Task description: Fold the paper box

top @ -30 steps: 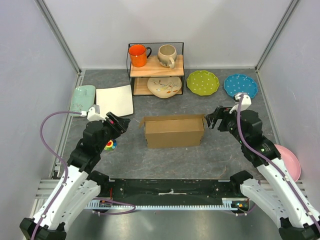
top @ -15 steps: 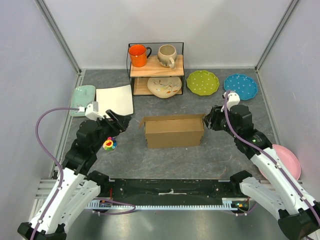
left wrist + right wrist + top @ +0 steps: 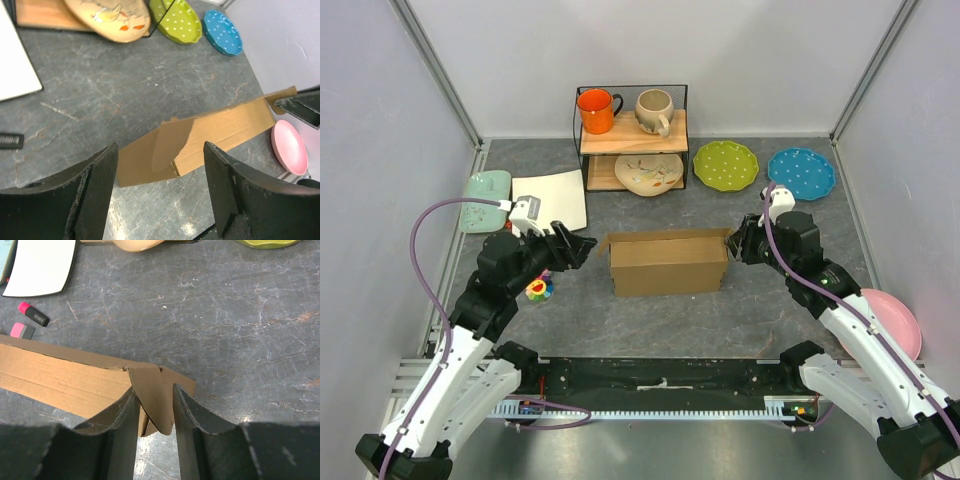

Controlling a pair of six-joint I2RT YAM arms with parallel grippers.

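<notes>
Box point(image 3: 667, 265) sits mid-counter point(image 3: 650, 320), top open, in front of the rack point(image 3: 632, 172). R pincer point(image 3: 733, 243), at the box's right end, has a curled end flap btwn its part-open fingers. L pincer point(image 3: 582, 247) hangs spread wide just off the box's left end, not touching it.

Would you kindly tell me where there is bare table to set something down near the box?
Bare: the strip between the paper box and the black base rail, and the patch between box, rack and green plate. Crowded: left, by white plate and left gripper.
</notes>
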